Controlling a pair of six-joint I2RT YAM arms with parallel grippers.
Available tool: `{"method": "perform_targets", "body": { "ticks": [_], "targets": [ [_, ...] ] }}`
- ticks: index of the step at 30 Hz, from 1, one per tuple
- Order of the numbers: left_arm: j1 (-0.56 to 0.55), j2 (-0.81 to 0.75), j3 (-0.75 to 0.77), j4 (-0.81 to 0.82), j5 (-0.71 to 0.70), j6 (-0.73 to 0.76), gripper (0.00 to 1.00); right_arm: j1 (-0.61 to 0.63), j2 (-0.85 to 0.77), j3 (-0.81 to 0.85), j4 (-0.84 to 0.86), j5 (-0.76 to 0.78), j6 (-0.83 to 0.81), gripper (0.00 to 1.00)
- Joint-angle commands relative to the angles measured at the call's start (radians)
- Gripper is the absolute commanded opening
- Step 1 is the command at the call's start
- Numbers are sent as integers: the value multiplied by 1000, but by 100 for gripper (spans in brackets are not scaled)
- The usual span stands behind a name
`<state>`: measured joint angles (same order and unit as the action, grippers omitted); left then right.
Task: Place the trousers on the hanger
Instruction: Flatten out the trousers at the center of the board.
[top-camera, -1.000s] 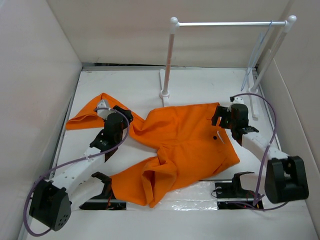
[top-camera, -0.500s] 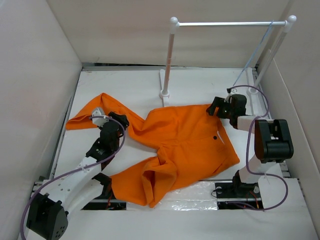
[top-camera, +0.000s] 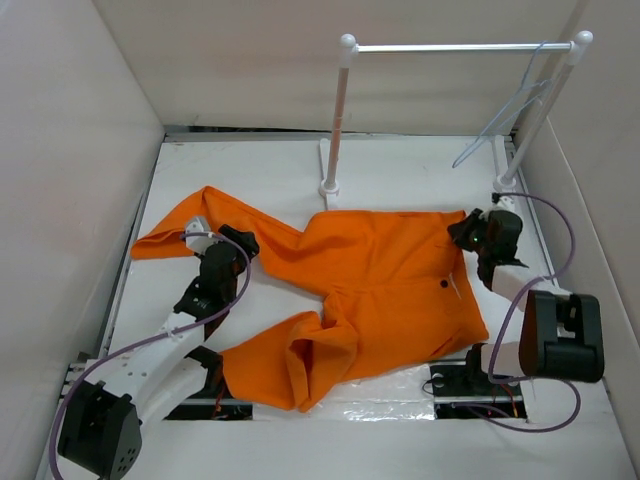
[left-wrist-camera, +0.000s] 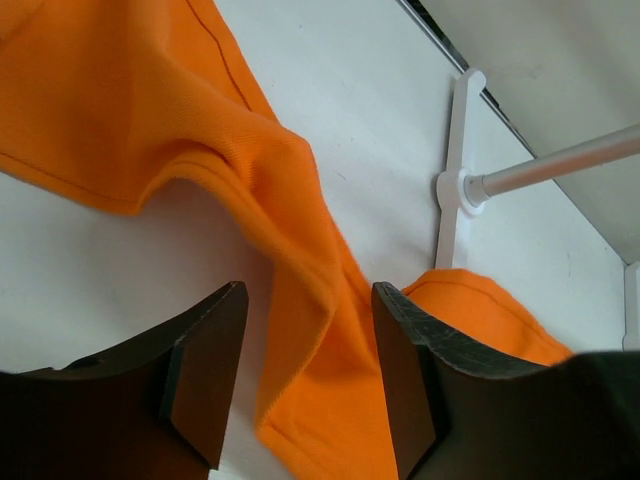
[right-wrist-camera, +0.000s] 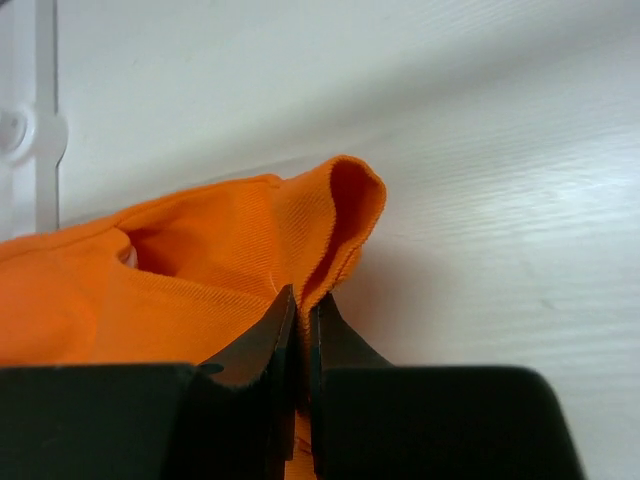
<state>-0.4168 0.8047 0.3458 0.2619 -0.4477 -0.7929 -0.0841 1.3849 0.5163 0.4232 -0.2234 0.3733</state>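
Lying spread over the white table (top-camera: 260, 170) in the overhead view, the bright orange cloth trousers (top-camera: 370, 280) are reaching from the waist on the right to two long legs on the left. The thin pale blue-white triangular hanger (top-camera: 490, 130) is hanging from the silver crossbar of the white two-post rack (top-camera: 455, 47), at its right end and well apart from the cloth, so nothing is threaded yet. The left gripper (top-camera: 235, 240) is sitting over the upper leg, and the right gripper (top-camera: 465, 228) is sitting at the far waist corner. They are probably working opposite ends so the garment can be lifted taut.

Looking through the left wrist camera, the left gripper (left-wrist-camera: 310, 300) is standing half open. Its dark fingers (left-wrist-camera: 205, 370) are straddling a raised ridge of the orange leg (left-wrist-camera: 120, 110), and no pad is clearly touching it. It is holding nothing.

Looking through the right wrist camera, the right gripper (right-wrist-camera: 300, 300) is pinching nearly closed on a folded waistband edge (right-wrist-camera: 335, 215), with cloth bunching above the tips.
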Motion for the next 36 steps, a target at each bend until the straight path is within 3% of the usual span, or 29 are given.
{"method": "perform_targets", "body": {
  "ticks": [1,4,11,13,14,16,18,22,24,25,26,27,30,34,36],
  "targets": [
    [6,17,15,53,36,24,51,-113,-105,-31,-14,180,48,0],
    [6,30,21,60,61,32,56,-181,-162,-12,-32,177,69,0],
    [6,33,30,22,47,40,60,-224,-107,272,-316,450,47,3],
    [15,39,22,14,35,35,63,-243,-121,286,-324,456,56,25],
    [27,45,18,14,32,23,64,-243,-132,286,-321,469,67,52],
    [47,60,9,13,38,11,64,-243,-164,280,-305,446,70,77],
    [82,88,4,1,26,-18,63,-230,-199,266,-323,395,69,87],
    [173,128,10,20,67,-38,62,-183,-364,137,-276,271,68,89],
    [214,160,22,20,51,-58,59,-135,-475,72,-261,211,62,72],
    [234,171,41,11,43,-92,57,-117,-513,-6,-242,170,59,55],
    [255,192,53,-7,44,-110,53,-77,-577,-50,-215,107,49,17],
    [277,200,59,2,55,-120,42,-56,-607,-82,-221,93,42,0],
    [358,237,79,36,95,-147,19,57,-668,-194,-167,-25,9,0],
    [480,341,124,40,208,-198,17,234,-610,-197,-143,-125,-45,0],
    [527,416,130,65,268,-224,24,315,-568,-153,-147,-120,-82,0]
  ]
}}
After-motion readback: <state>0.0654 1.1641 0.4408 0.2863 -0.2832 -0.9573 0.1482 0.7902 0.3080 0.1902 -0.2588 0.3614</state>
